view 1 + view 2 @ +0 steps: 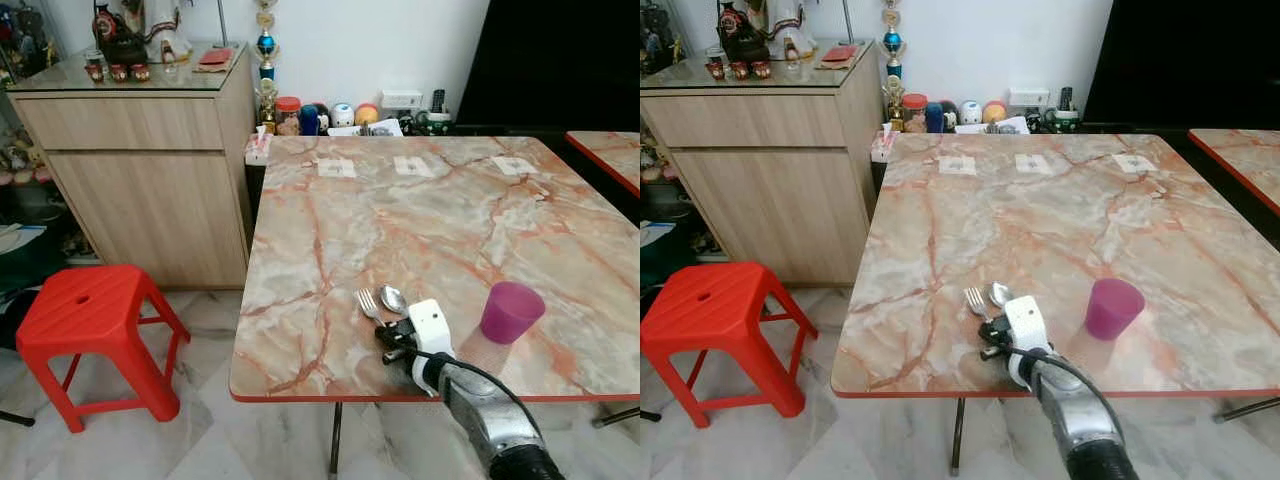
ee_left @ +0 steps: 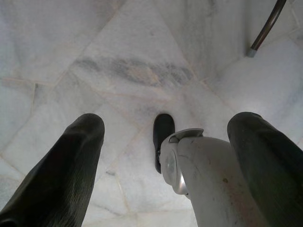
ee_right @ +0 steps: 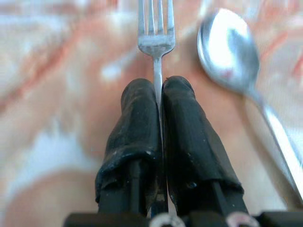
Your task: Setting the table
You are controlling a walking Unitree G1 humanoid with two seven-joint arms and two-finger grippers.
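My right gripper (image 3: 158, 94) has its jaws clamped on the silver metal fork (image 3: 155, 33), just beside the steel spoon (image 3: 229, 47) on the marble-patterned table (image 1: 400, 220); I would lift it and carry it upright toward the purple cup

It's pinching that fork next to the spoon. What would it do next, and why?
Probably lift the fork and carry it upright toward the cup. The right gripper is shut on the fork, which is held just above the table beside the spoon, near the purple cup.
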